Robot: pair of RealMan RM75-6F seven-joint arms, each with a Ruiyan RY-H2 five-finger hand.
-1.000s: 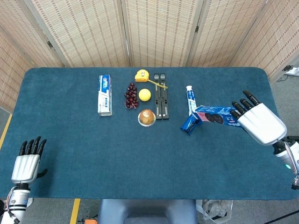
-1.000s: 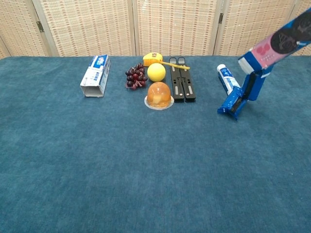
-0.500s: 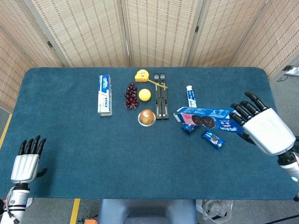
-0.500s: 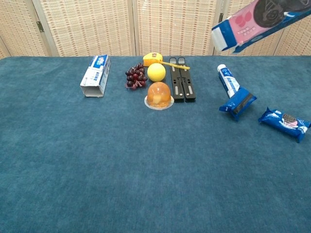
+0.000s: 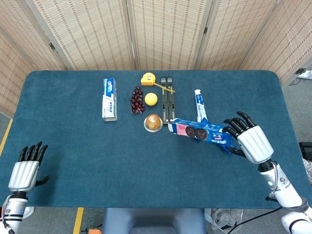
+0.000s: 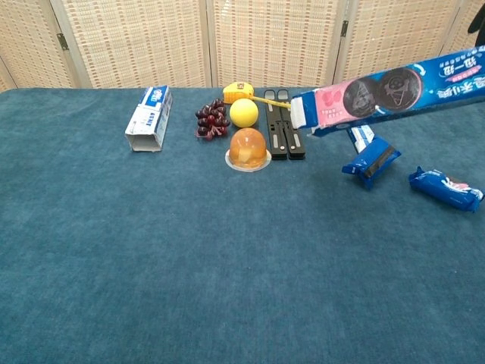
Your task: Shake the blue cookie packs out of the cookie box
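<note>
My right hand (image 5: 251, 141) grips the blue cookie box (image 5: 200, 132) by its near end and holds it above the table. The box lies almost level, its open end pointing left toward the black stand. In the chest view the box (image 6: 394, 87) stretches across the upper right. Two blue cookie packs lie on the cloth below it, one (image 6: 370, 161) beside the toothpaste tube and one (image 6: 445, 188) further right. The box hides most of both packs in the head view. My left hand (image 5: 27, 170) hangs open at the table's near left edge, holding nothing.
Along the back row stand a toothpaste carton (image 5: 109, 99), grapes (image 5: 137, 100), a lemon (image 5: 151, 99), a yellow tape measure (image 5: 148, 78), a black stand (image 5: 168, 100), a jelly cup (image 5: 153, 123) and a toothpaste tube (image 5: 199, 105). Folding screens stand behind the table.
A second pack dropped out onto the cloth. My right hand then moved left and nearer, and the box swung down to almost level over both packs. The left hand stayed put.
</note>
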